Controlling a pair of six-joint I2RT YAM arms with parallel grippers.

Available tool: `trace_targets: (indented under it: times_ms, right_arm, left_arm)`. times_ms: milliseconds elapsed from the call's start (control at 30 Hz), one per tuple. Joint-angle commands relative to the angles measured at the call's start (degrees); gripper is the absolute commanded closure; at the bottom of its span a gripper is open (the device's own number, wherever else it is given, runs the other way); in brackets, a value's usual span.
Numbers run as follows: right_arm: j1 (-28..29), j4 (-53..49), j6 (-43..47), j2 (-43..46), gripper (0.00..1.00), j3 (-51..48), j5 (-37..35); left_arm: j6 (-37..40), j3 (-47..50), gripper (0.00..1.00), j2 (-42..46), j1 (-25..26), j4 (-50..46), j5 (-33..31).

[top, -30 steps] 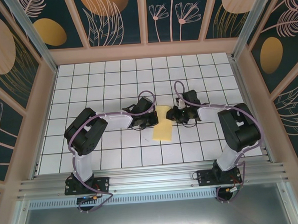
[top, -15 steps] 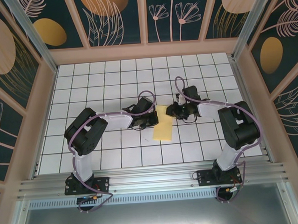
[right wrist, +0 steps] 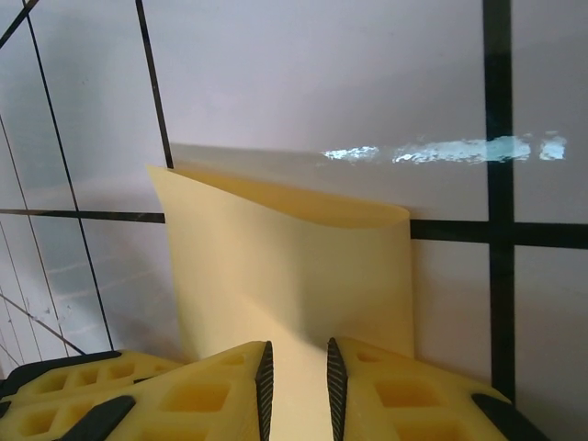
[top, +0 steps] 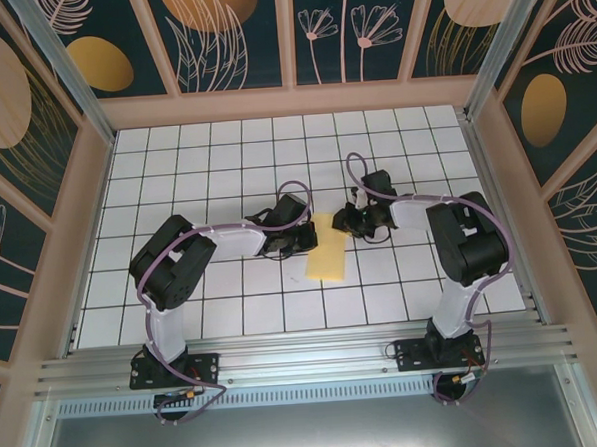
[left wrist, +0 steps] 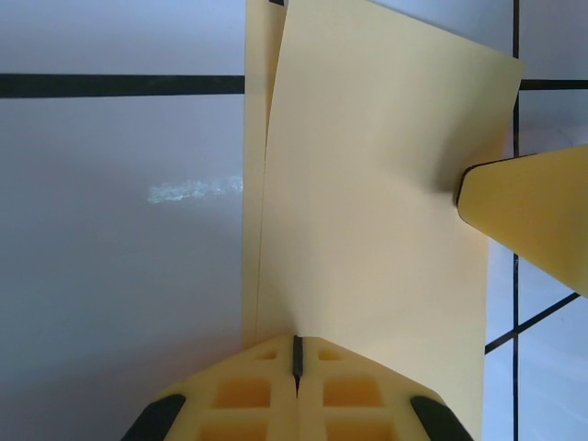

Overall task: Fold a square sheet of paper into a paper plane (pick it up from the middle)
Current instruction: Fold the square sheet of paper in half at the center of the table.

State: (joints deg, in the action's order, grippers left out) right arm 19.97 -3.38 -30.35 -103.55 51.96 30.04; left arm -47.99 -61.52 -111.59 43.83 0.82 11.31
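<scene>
The square sheet of paper (top: 327, 252) lies folded over on the white grid table, a pale-yellow oblong between the two arms. My left gripper (top: 303, 239) is at its left edge. In the left wrist view the gripper (left wrist: 296, 342) is shut on the sheet (left wrist: 367, 184), whose upper layer rises from the fingertips. My right gripper (top: 345, 222) is at the far right corner. In the right wrist view the gripper (right wrist: 296, 354) is open a finger's width, with the curled upper layer of the sheet (right wrist: 294, 266) running in between. One right fingertip (left wrist: 524, 216) touches the paper's right edge.
The white tiled table (top: 225, 157) is walled by a pink frame with patterned panels (top: 292, 94). The aluminium rail (top: 306, 358) holding both arm bases runs along the near edge. Purple cables (top: 297, 189) loop above both wrists.
My right arm has swung left and slightly back, keeping its gripper at the paper's right edge. The left arm and the paper have stayed put.
</scene>
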Motion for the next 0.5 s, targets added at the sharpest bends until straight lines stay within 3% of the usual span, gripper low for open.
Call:
trace_targets:
  times_ms: [0, 467]
  right_arm:
    - [-0.2, -3.0, 1.0, 2.9, 0.74, 3.0, -0.3]
    - [-0.8, -3.4, 2.0, -4.1, 0.74, 5.8, -3.3]
  left_arm:
    - [1.3, 2.3, 1.0, -3.9, 0.2, -7.0, -2.9]
    - [1.4, 2.9, 1.0, -3.5, 0.3, -7.0, -2.8]
